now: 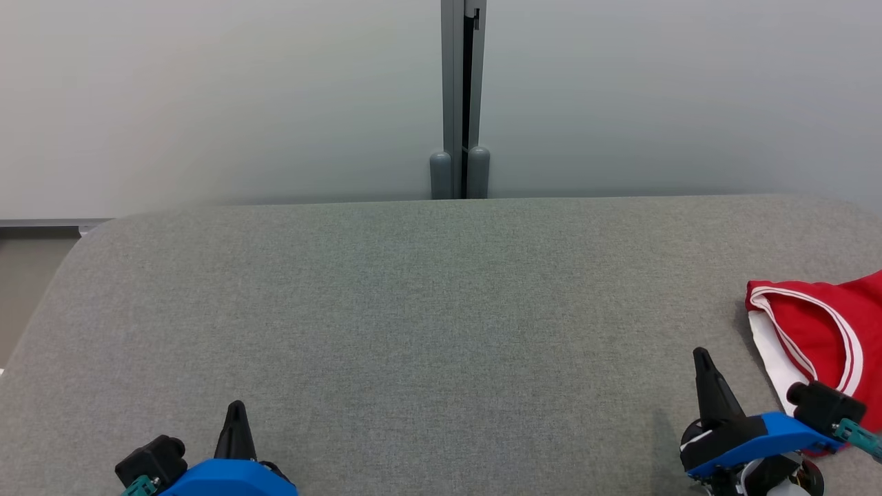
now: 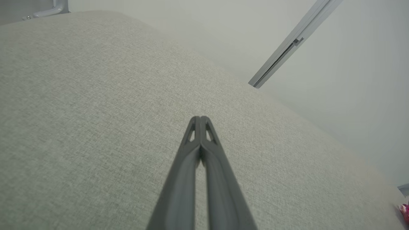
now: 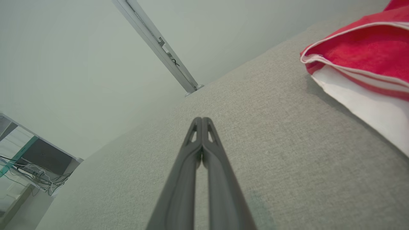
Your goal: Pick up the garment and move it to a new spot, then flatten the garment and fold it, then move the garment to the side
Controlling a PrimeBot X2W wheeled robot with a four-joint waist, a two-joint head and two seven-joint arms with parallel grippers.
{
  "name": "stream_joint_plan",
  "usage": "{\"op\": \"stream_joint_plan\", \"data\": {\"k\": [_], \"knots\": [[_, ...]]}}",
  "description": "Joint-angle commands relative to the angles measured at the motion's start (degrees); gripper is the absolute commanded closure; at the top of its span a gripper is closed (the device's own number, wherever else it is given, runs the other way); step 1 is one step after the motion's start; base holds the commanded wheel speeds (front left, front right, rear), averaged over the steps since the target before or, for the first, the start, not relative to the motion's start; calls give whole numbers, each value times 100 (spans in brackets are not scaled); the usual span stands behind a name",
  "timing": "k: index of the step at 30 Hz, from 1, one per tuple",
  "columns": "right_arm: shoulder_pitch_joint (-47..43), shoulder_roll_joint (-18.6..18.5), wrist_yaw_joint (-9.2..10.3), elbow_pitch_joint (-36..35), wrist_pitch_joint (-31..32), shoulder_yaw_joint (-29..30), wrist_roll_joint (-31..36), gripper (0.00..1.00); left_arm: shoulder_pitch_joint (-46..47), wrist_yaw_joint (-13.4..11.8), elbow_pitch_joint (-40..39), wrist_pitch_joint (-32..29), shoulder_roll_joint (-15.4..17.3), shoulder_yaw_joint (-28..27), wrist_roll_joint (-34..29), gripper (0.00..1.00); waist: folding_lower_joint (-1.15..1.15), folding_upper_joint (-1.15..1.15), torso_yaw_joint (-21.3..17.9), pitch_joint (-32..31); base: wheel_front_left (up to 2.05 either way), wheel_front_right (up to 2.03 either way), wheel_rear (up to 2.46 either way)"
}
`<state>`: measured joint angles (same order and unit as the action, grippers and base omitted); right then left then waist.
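Pincers are both sitting low at the near edge of your head view, over the grey fabric-covered desk (image 1: pixel 413 310). Your left pincer (image 1: pixel 236 413) is showing at the lower left with its two dark fingers pressed together into one point, pinching nothing. Your left wrist view is showing the same: the fingers are meeting at the tips, with only bare grey weave around them. Your right pincer (image 1: pixel 703 358) is showing at the lower right, likewise pressed together and pinching nothing, and its tips are pointing up the view. Both sets of tips are hanging above the cloth surface, not touching it.

The red garment (image 1: pixel 820 331) is lying on the desk at the far right, running out of your head view at the edge. It is lying just beside the right pincer, on that pincer's outer side, and apart from its fingertips. A curved opening edged in white piping is facing you, and a white layer (image 1: pixel 768 351) is peeking out beneath the red. Behind the desk, pale wall panels (image 1: pixel 207 103) are meeting at a grey upright post (image 1: pixel 463 103).
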<state>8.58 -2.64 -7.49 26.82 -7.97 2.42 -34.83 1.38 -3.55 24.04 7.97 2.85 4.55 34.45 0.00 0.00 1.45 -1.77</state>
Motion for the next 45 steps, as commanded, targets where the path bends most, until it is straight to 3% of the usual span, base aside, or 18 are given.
{"op": "stream_joint_plan", "data": {"k": [1,20,45], "knots": [[25,-23,0,-143,51,34,-223,100,174,48,-121,-44,1,-54,212,100,0,0,-2,2,0,0,0],[-47,-27,0,-463,434,138,-1729,100,276,339,-371,-431,2,-348,1730,100,0,0,-30,40,0,0,0],[-135,-31,-1,-788,832,248,-3265,100,378,640,-621,-827,3,-648,3281,100,0,0,-65,87,0,0,0]]}}
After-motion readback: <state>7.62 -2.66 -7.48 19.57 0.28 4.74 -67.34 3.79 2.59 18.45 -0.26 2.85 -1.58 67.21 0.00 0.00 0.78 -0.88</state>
